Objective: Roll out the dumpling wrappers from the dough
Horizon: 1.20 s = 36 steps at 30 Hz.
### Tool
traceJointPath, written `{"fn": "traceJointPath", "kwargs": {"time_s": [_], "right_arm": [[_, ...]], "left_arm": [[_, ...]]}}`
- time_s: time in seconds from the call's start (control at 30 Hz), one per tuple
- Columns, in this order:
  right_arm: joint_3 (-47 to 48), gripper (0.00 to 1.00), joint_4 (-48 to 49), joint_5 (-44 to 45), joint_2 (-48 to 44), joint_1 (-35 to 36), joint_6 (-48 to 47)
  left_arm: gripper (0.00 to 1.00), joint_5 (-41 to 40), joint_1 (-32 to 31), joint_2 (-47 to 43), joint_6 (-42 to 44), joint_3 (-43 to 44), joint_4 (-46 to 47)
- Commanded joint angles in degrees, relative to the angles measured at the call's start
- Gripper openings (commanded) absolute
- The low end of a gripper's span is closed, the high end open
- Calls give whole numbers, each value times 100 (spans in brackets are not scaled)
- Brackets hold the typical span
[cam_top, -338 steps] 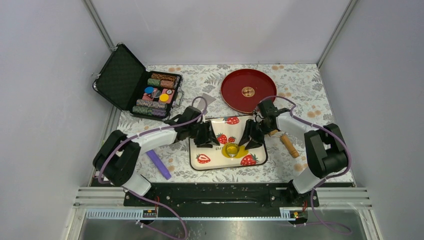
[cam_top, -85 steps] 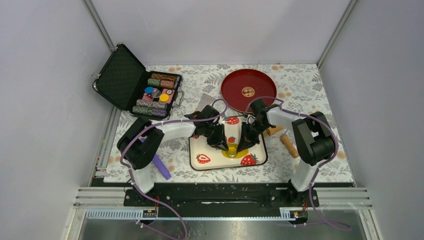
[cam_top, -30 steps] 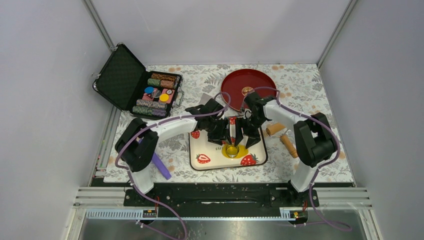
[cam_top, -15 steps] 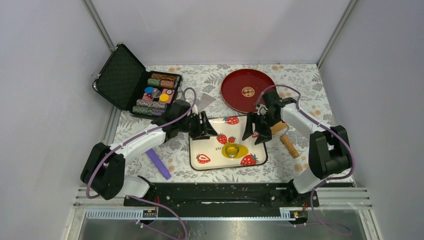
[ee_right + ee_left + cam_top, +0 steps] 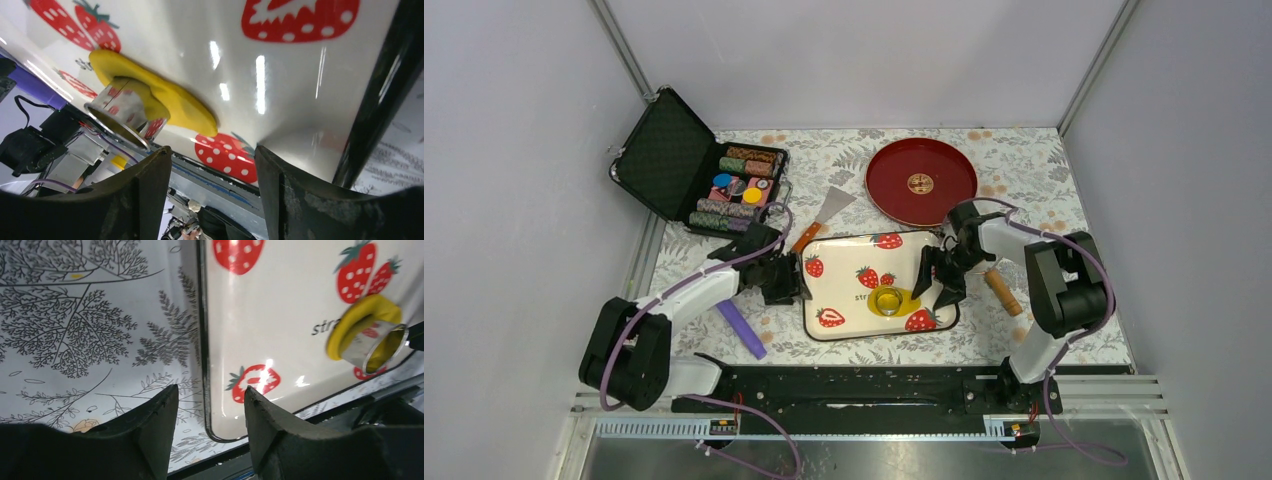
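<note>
- The dough [image 5: 908, 300] lay flattened on the near right part of the strawberry tray [image 5: 834, 292], a metal ring cutter [image 5: 887, 298] standing on it.
- The right fingers [image 5: 140, 200] hung apart and empty over the tray's right edge.
- The left fingers [image 5: 150, 435] stood apart, empty, at the tray's left edge.
- A red plate [image 5: 921, 180] lay beyond the tray.

The tray [image 5: 904, 262] is sitting in the middle of the table [image 5: 1054, 335]. The dough [image 5: 909, 300] is lying on its near right part, and the ring [image 5: 887, 299] is standing on the dough. The plate [image 5: 894, 190] is sitting behind the tray. The case [image 5: 664, 150] is sitting back left. The rolling pin [image 5: 1002, 290] is lying just right of the tray, the stick [image 5: 740, 328] to its left.
</note>
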Motion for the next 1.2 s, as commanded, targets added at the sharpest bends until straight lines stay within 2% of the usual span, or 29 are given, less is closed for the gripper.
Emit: {"fn": "traceJointPath", "kwargs": {"time_s": [0.0, 0.27, 0.4, 0.7, 0.77, 0.93, 1.17], "right_arm": [[46, 68, 181, -119, 306, 11, 17], [166, 54, 275, -144, 715, 12, 32], [261, 44, 326, -176, 865, 12, 69], [443, 38, 350, -224, 1062, 101, 95], [466, 33, 351, -255, 1076, 139, 94], [505, 20, 315, -313, 908, 188, 125], [689, 17, -131, -230, 299, 195, 50]], "left_arm": [[50, -167, 37, 239, 163, -146, 129], [42, 382, 59, 733, -143, -486, 984], [35, 282, 63, 855, -138, -566, 1068], [18, 134, 59, 1184, -191, -810, 1260], [15, 83, 58, 1223, -199, -815, 1251], [9, 66, 56, 1257, -221, -844, 1289], [4, 74, 60, 1285, -209, -858, 1314]]}}
